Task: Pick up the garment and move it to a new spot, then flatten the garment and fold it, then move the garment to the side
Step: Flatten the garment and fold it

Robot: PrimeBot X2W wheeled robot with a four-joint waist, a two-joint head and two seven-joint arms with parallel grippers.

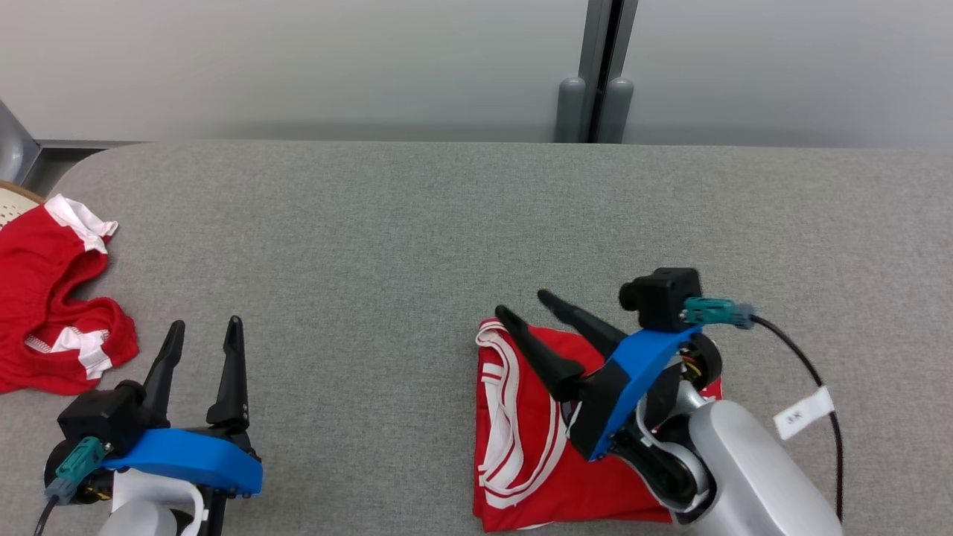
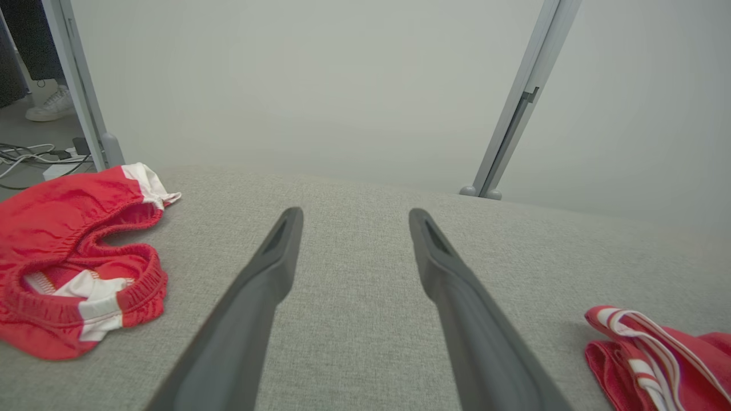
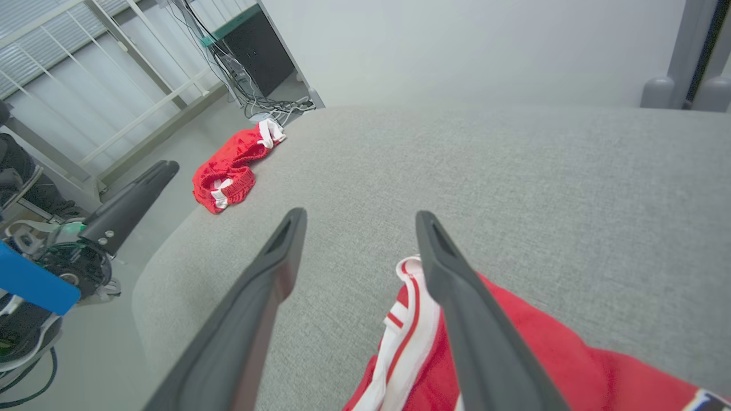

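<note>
The folded red garment [image 1: 521,439] lay near right on the grey table [image 1: 372,238], under the right gripper [image 1: 523,301], jaws spread and empty. The left gripper [image 1: 206,322], also spread, sat near 1 crumpled red garment [image 1: 45,298].

Soft, even light is coming from overhead, leaving only faint shadows beside the folded red garment [image 2: 702,365] and along the far edge of the grey table [image 1: 372,260]. The head view is showing the weave sharply. The wrist views are bowing the wall posts [image 2: 514,120] outward, and the close dark fingers [image 3: 268,285] are looking slightly soft.
</note>
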